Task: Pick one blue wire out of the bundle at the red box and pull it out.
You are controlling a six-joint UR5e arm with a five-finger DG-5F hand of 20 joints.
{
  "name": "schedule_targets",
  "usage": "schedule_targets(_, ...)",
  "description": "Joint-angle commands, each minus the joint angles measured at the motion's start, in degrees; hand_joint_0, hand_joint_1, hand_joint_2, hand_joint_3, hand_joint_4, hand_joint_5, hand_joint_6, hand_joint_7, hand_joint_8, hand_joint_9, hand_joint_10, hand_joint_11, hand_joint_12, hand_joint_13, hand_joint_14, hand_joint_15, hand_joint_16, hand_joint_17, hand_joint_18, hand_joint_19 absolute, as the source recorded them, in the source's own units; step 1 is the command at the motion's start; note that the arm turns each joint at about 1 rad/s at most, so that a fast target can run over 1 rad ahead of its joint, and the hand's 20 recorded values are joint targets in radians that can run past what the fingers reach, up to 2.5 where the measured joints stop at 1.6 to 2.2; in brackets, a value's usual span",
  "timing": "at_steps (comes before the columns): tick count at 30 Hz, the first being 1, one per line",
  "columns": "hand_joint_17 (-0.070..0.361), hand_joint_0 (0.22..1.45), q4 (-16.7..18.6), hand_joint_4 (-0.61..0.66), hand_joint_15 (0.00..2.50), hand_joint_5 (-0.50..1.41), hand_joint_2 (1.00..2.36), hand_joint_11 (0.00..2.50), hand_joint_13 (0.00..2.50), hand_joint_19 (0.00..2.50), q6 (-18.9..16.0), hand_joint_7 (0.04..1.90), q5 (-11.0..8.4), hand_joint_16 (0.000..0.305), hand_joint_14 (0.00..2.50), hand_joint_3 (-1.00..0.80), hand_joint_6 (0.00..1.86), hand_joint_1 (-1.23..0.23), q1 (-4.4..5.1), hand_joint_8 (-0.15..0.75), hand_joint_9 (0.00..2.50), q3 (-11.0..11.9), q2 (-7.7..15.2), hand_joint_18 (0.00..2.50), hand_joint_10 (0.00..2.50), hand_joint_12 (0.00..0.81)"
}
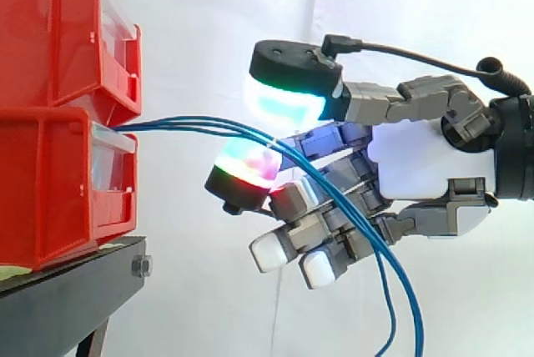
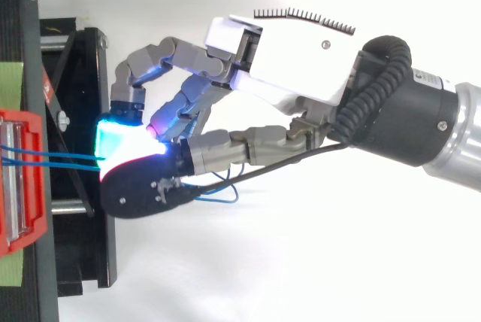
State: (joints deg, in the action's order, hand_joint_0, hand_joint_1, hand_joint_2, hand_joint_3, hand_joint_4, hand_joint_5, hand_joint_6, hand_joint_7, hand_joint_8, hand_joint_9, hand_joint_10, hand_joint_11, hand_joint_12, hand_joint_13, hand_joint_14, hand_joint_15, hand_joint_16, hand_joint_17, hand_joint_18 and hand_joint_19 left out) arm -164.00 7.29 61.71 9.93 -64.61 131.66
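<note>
separating one strand before the pull

state: robot hand [image 1: 417, 165] clenched round the blue wires [image 1: 192, 128], bundle caught between the upper glowing pad [image 1: 288, 103] and a lower pad [image 1: 246, 165]. number of strands inside the pinch: cannot tell.

location: wires emerging from the front of the lower red box [image 1: 50, 190], ahead of the robot hand, running nearly level into the pinch, then draping over the curled fingers [image 1: 271, 250] and hanging down beneath the robot hand.

procedure:
- confirm a single strand between the pads before pulling.
- with more than one likely trapped, ease the pinch, roll the pads to shed the extras, then close on the one remaining.
- pull straight back, away from the box, along the line of the wires.
- keep the pinch firm, to prevent slipping on the thin sheath.
- draw slowly and watch for neighbouring strands dragging along.
- stop on any movement of the box.
</note>
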Motion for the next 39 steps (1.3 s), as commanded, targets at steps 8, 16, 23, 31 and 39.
schedule_targets(8,0.141,0.66,0.00,0.21,0.54,-0.23,1.02,1.19,0.88,0.58,-0.09,1.03,-0.01,0.063,0.02,-0.28,0.90,-0.84,0.00,0.384,0.90,0.01,0.00,0.88,0.02,0.480)
schedule_targets(16,0.140,0.61,0.00,0.22,0.54,-0.21,1.02,1.16,0.89,0.62,-0.09,1.06,-0.01,0.062,0.02,-0.19,0.89,-0.72,0.00,0.398,0.97,0.01,0.00,0.89,0.02,0.484)
schedule_targets(23,0.139,0.63,0.00,0.20,0.54,-0.21,1.02,1.13,0.89,0.62,-0.09,1.06,-0.01,0.062,0.02,-0.19,0.88,-0.73,0.00,0.398,0.95,0.01,0.00,0.89,0.02,0.482)
schedule_targets(31,0.139,0.64,-0.18,0.26,0.54,-0.20,1.02,1.11,0.90,0.59,-0.26,1.10,-0.01,0.062,0.02,-0.19,0.86,-0.79,-0.09,0.395,0.96,0.01,0.00,0.89,0.02,0.471)
schedule_targets(39,0.156,0.60,-0.18,0.32,0.51,-0.19,1.01,0.81,0.92,0.60,-0.61,1.15,0.08,0.070,0.01,-0.16,0.85,-0.68,-0.09,0.425,0.97,0.01,0.00,0.95,0.02,0.515)
